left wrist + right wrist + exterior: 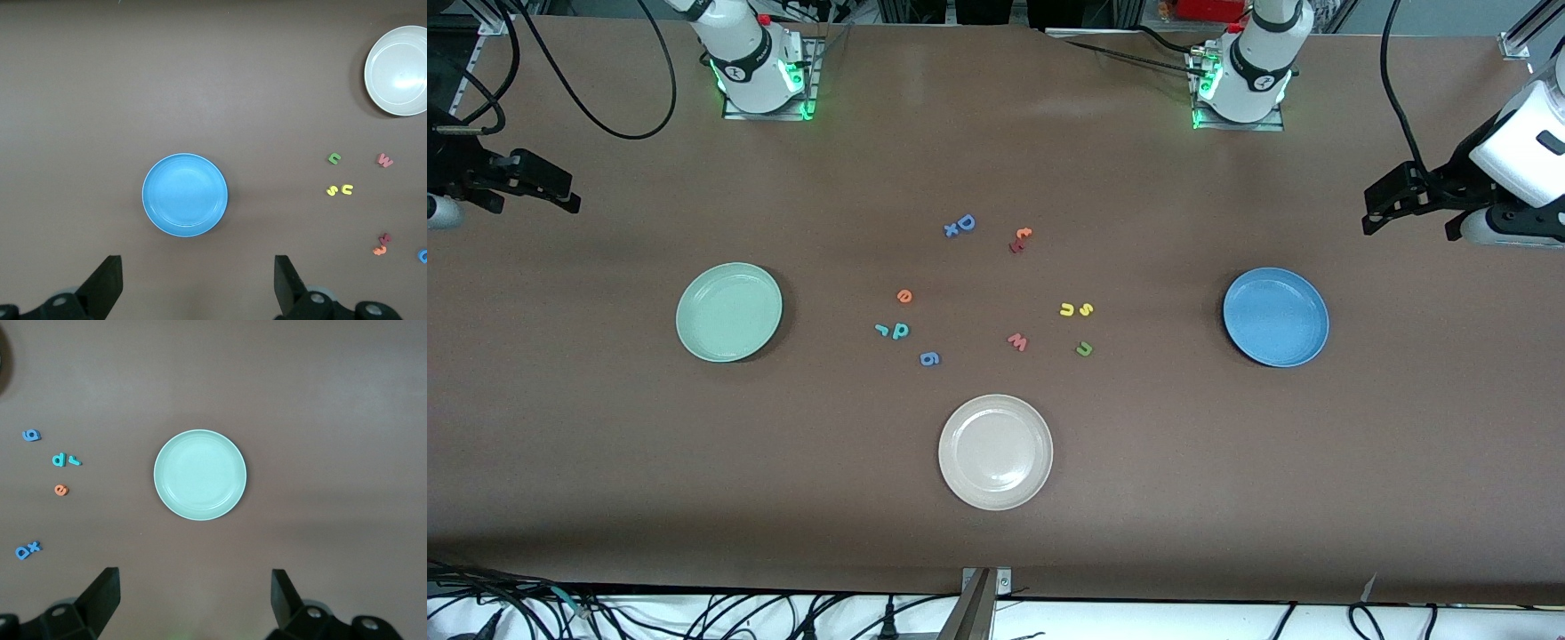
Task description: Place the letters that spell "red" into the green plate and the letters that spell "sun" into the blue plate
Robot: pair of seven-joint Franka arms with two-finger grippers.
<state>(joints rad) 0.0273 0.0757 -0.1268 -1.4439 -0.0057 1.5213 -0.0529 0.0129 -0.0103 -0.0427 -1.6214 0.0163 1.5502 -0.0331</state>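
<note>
The green plate [729, 311] [200, 475] lies bare toward the right arm's end of the table, the blue plate [1276, 317] [185, 195] bare toward the left arm's end. Between them lie the orange e [904, 296], the teal d [901, 331] and the teal r [881, 330], closer to the green plate. The yellow u [1066, 309], yellow s [1086, 309] and green n [1084, 349] lie closer to the blue plate. My left gripper [1378, 212] [198, 273] hangs open over the table's end past the blue plate. At the table's other end my right gripper [560, 188] [193, 583] hangs open past the green plate.
A beige-white plate [995, 452] sits nearer the front camera than the letters. Other letters lie in the middle: a blue D with x [960, 225], a red and orange pair [1020, 238], a red-pink w [1017, 341] and a blue 6 [929, 358].
</note>
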